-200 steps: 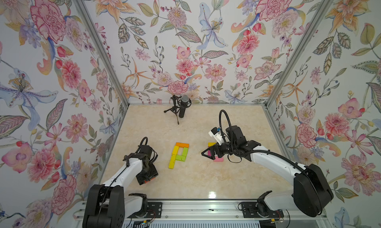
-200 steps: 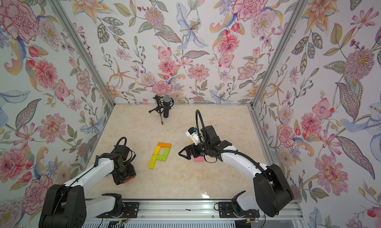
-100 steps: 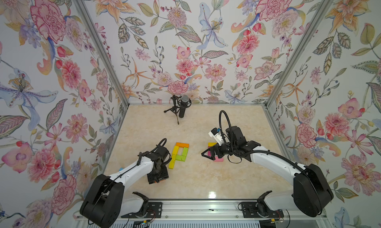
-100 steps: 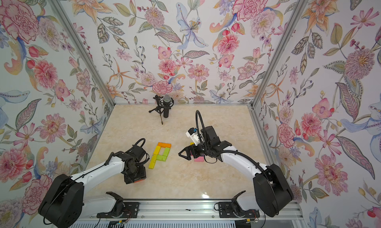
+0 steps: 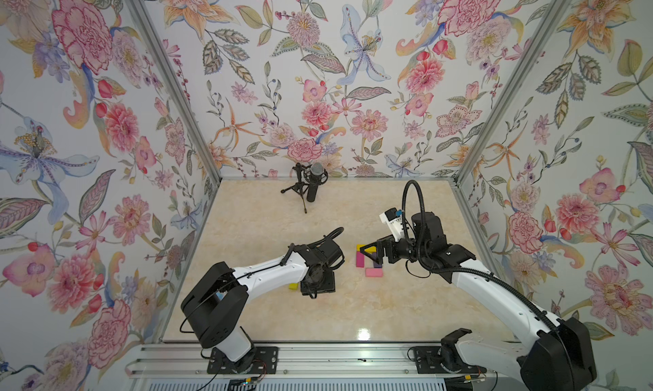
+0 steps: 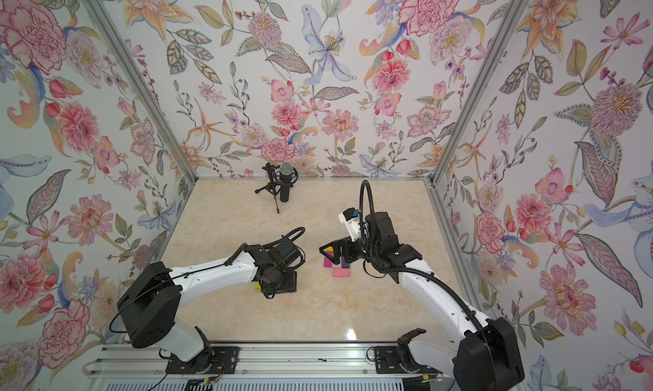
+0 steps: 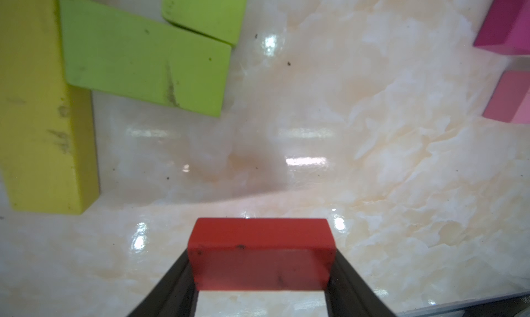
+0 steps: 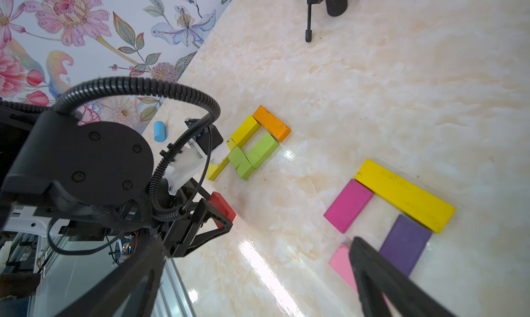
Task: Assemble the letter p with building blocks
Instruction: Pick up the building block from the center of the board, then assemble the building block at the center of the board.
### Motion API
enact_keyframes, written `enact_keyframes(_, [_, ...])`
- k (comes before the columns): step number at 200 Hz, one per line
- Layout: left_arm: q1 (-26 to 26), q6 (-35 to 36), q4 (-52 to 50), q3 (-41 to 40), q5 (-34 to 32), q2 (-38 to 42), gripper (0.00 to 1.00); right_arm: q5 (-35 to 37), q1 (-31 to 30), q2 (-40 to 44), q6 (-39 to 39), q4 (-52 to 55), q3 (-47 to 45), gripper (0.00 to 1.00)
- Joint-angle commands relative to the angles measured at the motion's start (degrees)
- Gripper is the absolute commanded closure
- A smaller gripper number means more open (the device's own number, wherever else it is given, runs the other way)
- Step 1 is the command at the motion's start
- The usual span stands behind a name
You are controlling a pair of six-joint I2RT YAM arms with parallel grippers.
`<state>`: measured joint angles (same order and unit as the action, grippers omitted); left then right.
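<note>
My left gripper [image 7: 261, 258] is shut on a short red block [image 7: 259, 235], held just above the table beside a long yellow bar [image 7: 37, 100] and two lime green blocks [image 7: 143, 60]. In the right wrist view these join an orange block [image 8: 271, 122] in a loop-and-stem shape, with the red block [image 8: 223, 207] close by. In both top views the left gripper [image 5: 317, 282] hides that group except a yellow end [image 5: 293, 286]. My right gripper [image 5: 370, 253] stands open over a yellow bar [image 8: 404, 195] and magenta [image 8: 348, 205], purple [image 8: 404, 244] and pink [image 5: 374, 272] blocks.
A microphone on a small tripod [image 5: 312, 182] stands at the back of the marble table. A blue cylinder [image 8: 159, 131] lies near the left wall. Flowered walls close in three sides, and a metal rail [image 5: 318, 357] runs along the front edge.
My left arm has swung from the left side of the table toward the middle, carrying the red block, and now covers the yellow and green group. The right arm has risen a little and moved to the right.
</note>
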<state>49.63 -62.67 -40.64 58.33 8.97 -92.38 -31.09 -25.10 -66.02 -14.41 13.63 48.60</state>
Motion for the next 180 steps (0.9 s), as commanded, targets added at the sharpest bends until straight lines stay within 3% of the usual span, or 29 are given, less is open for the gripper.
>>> enact_keyframes(1, [2.1,-1.1,1.0,4.6,0.5,-3.3,0.55,2.7,2.8,0.9,-2.2,3.1,-1.0,0.00])
enact_keyframes(50, [2.3,2.7,5.8,11.3,2.2,-13.6,0.52,1.6,11.2,1.2,-5.4,4.4,-0.5,0.00])
enact_keyframes(94, [2.3,5.0,6.3,16.0,4.6,-19.5,0.50,1.0,12.3,1.8,-5.1,5.8,-0.1,0.00])
enact_keyframes(155, [2.3,6.2,1.2,22.1,3.5,-20.1,0.28,0.7,12.1,3.4,-5.4,6.2,-3.0,0.00])
enact_keyframes(180, [2.4,7.0,0.3,22.5,4.8,-19.1,0.25,0.9,11.6,3.1,-5.4,6.1,-3.9,0.00])
